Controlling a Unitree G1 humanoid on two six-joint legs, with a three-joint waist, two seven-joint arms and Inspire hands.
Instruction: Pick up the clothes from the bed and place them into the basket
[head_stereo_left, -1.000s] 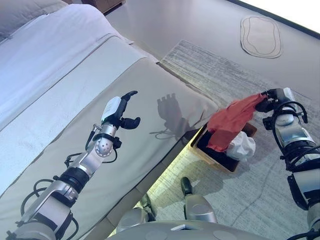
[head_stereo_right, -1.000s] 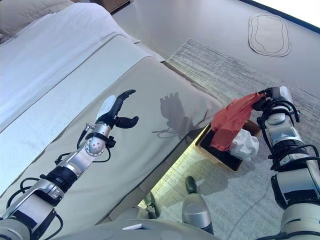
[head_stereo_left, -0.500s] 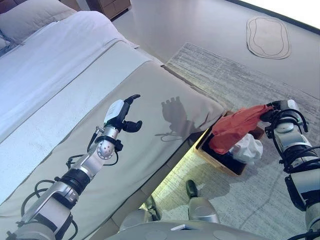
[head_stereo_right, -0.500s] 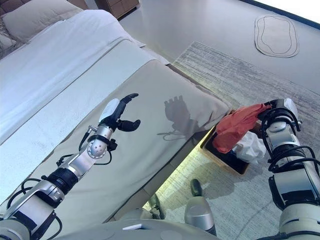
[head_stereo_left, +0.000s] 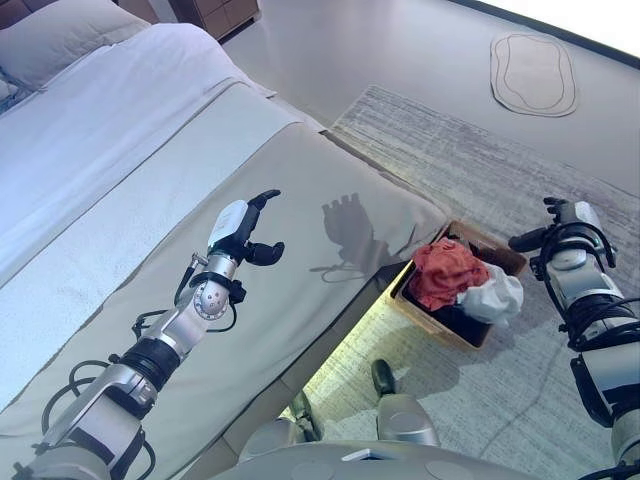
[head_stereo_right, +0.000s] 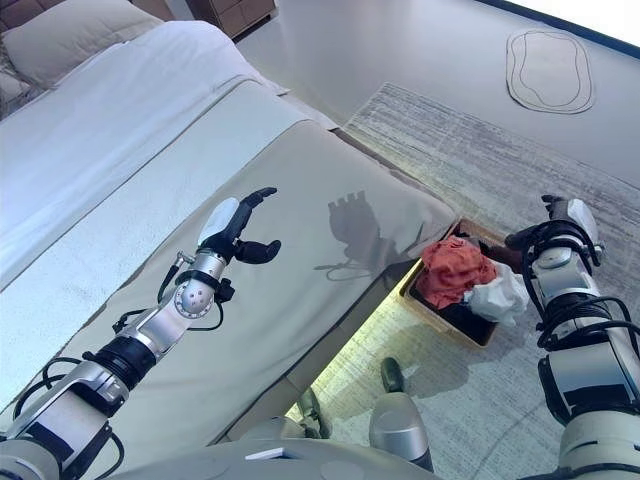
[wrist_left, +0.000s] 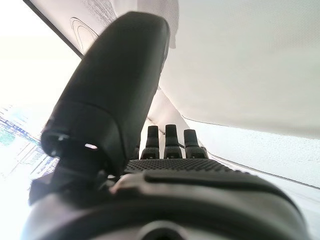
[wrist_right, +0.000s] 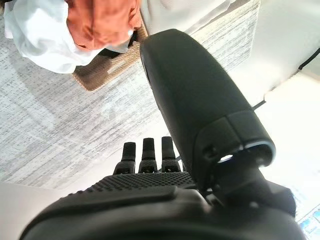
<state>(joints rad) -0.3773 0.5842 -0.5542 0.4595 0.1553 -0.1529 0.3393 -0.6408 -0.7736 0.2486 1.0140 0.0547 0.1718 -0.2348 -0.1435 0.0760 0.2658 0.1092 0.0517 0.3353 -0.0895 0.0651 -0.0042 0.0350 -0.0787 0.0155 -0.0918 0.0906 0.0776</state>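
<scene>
A red garment (head_stereo_left: 446, 272) lies crumpled in the brown basket (head_stereo_left: 430, 311) on the rug beside the bed, next to a white garment (head_stereo_left: 491, 295). Both clothes show in the right wrist view as the red garment (wrist_right: 102, 22) and the white garment (wrist_right: 35, 35). My right hand (head_stereo_left: 556, 215) hovers open just right of the basket, holding nothing. My left hand (head_stereo_left: 243, 226) is open above the beige bed cover (head_stereo_left: 300, 200), its fingers straight in the left wrist view. No clothes show on the visible bed.
The bed has white sheets (head_stereo_left: 110, 110) and a pillow (head_stereo_left: 60, 25) at the far left. A grey rug (head_stereo_left: 470, 170) lies under the basket. A small oval mat (head_stereo_left: 533, 72) lies on the floor at the far right.
My right hand has let go of the red garment, which dropped from hanging over the basket into it. The left hand has stayed put.
</scene>
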